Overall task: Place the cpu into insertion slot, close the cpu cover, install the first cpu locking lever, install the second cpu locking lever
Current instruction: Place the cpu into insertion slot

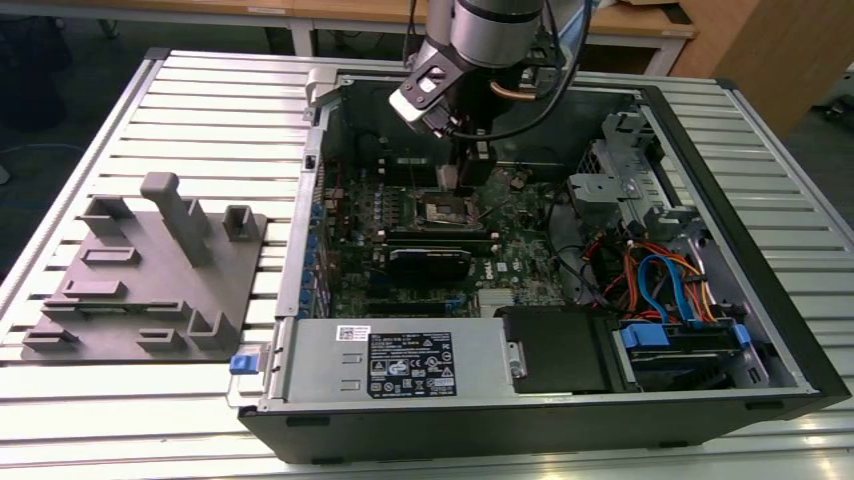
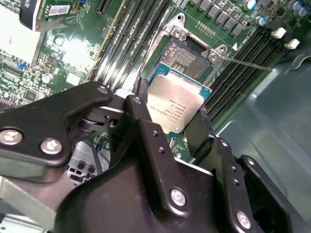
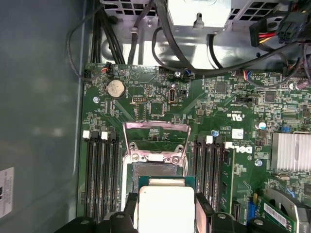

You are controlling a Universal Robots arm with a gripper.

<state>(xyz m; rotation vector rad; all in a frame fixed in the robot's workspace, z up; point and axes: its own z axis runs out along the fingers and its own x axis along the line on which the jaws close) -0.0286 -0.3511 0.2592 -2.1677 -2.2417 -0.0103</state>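
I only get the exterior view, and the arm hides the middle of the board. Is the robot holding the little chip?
Observer: Yes. In the second wrist view the gripper is shut on the cpu, gripping it by two opposite edges.
Operator: Is it down in its hole?
Observer: No, it isn't seated. In the second wrist view part of the insertion slot shows bare past the cpu's edge.
Operator: Is the lid shut?
Observer: No. In the first wrist view the cpu cover is swung open, away from the slot.
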